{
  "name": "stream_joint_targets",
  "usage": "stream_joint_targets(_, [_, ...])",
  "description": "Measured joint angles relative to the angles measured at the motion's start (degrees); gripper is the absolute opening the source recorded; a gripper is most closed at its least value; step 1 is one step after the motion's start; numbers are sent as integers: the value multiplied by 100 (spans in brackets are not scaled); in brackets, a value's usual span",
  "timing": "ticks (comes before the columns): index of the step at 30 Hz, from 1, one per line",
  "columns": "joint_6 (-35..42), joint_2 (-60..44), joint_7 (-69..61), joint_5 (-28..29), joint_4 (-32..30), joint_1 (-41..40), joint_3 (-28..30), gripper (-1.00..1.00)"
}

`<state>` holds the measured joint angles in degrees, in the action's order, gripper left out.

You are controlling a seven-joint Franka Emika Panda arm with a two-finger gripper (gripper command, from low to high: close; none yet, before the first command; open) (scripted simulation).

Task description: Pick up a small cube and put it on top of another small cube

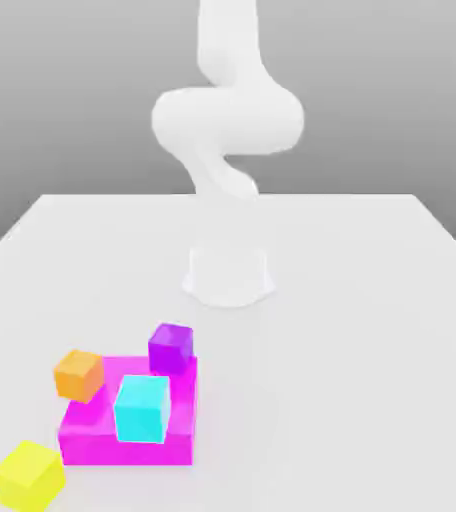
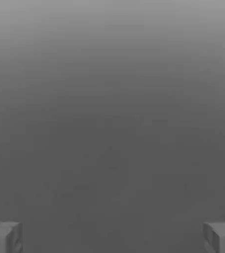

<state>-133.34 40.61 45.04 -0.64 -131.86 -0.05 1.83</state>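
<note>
The small yellow cube sits on the white table near the front edge, at the exterior view's left. The orange cube stands a little behind it, at the back left corner of a magenta slab; I cannot tell whether it rests on the slab or beside it. In the hand view my gripper is open, its grey fingertips far apart with nothing between them and only plain grey background beyond. The white arm rises from its base and bends upward out of the picture.
A cyan cube lies on the magenta slab. A purple cube is at the slab's back right corner. The white table stretches wide to the exterior view's right.
</note>
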Motion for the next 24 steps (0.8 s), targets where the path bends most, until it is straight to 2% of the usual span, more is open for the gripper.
stream_joint_targets(14, [-864, -2939, -613, -586, -39, -170, 964, 0])
stream_joint_targets(24, [-1475, -5014, -1047, -1002, -68, -697, 1253, 0])
